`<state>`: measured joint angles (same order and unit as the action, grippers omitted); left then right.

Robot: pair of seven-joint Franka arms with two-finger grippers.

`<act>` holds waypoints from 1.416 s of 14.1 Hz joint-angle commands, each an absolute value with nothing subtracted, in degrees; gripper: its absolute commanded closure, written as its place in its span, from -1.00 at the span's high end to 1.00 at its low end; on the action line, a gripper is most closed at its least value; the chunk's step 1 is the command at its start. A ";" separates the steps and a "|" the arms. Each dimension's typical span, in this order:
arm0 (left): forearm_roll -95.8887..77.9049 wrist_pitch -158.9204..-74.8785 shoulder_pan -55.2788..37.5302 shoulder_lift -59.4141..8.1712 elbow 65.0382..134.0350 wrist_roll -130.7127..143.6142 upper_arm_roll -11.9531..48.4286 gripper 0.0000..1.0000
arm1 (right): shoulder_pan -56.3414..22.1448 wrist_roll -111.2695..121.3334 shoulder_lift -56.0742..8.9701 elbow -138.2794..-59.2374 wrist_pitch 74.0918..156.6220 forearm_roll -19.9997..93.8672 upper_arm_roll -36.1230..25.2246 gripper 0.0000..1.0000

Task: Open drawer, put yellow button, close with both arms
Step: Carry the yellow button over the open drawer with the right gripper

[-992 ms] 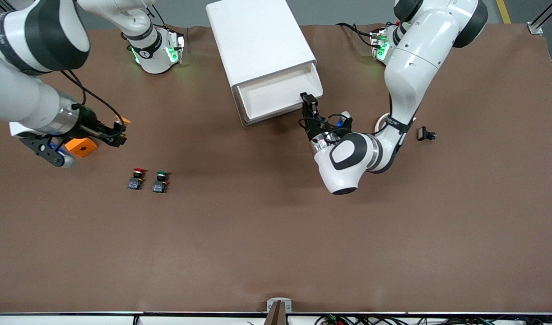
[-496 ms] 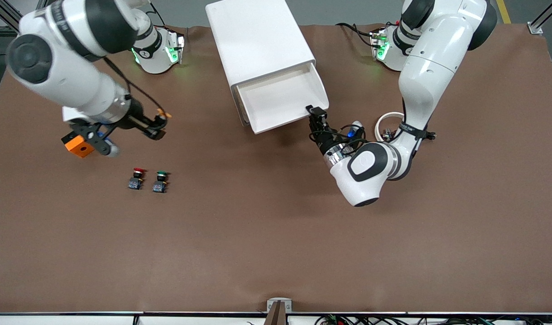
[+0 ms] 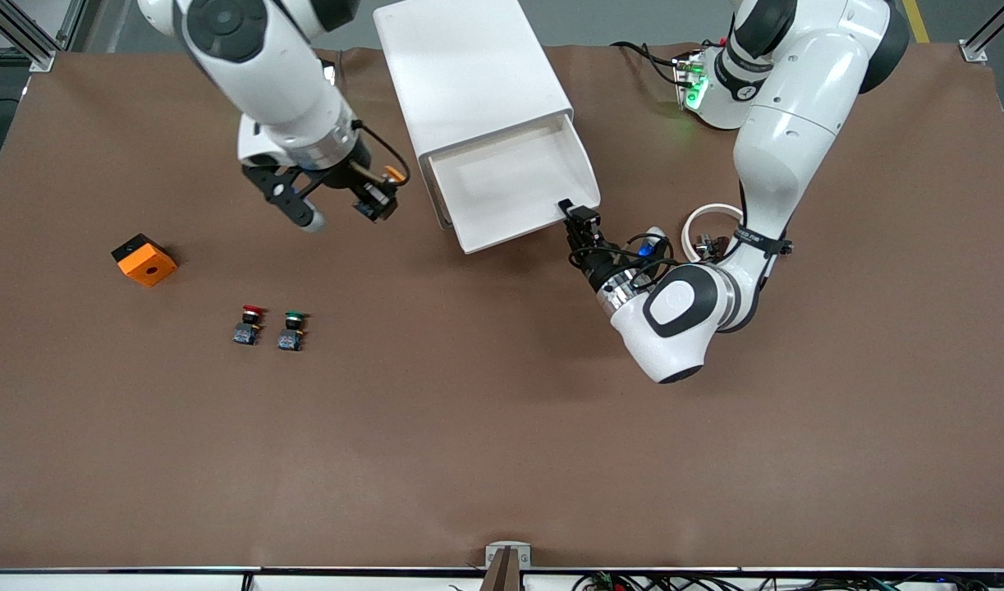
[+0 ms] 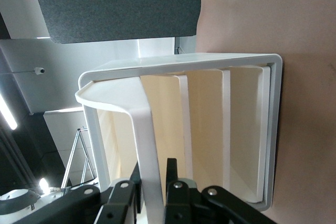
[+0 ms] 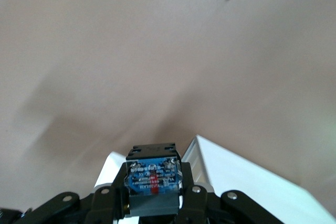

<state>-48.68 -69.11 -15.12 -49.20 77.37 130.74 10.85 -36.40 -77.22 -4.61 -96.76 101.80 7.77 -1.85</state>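
Starting at the right arm's end of the table, I see an orange block (image 3: 144,260) lying by itself. Nearer the front camera than the block, a red button (image 3: 250,323) and a green button (image 3: 291,327) stand just beside each other.

The right gripper (image 3: 378,200) hangs over bare table beside the cabinet (image 3: 469,74), on the side toward the right arm's end. Its jaws are closed tight on the yellow button (image 3: 393,175). My right wrist view shows the blue underside of the button's body pinched between the two fingers (image 5: 107,203), and the front view shows the yellow cap sticking out past them. So the button is up in the air, outside the drawer.

The drawer (image 3: 502,185), the top one, is pulled out of the cabinet toward the front camera.

The left gripper (image 3: 579,216) is at the corner of the drawer front toward the left arm's end. In my left wrist view its jaws sit narrowly on either side of the drawer's front lip, with the lip between them. A white ring (image 3: 709,223) lies on the table beside the left arm.
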 commanded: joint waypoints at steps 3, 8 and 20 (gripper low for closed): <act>-48.96 -69.87 -15.21 -50.36 76.11 130.69 10.37 -0.05 | -43.14 -86.29 -4.13 -97.82 105.99 5.98 -2.55 -1.00; -48.96 -69.87 -15.21 -50.36 76.11 130.69 10.37 1.00 | -49.64 -95.52 -7.37 -98.44 109.68 4.05 -2.55 -1.00; -48.61 -69.70 -15.12 -49.31 75.76 129.73 11.42 1.00 | -58.89 -106.17 -17.14 -97.91 117.95 -0.61 -2.55 -1.00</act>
<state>-48.67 -69.96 -15.08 -49.70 76.42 130.16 11.05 -58.31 -105.09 -16.40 -98.75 117.82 0.76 -1.92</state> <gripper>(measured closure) 0.000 0.590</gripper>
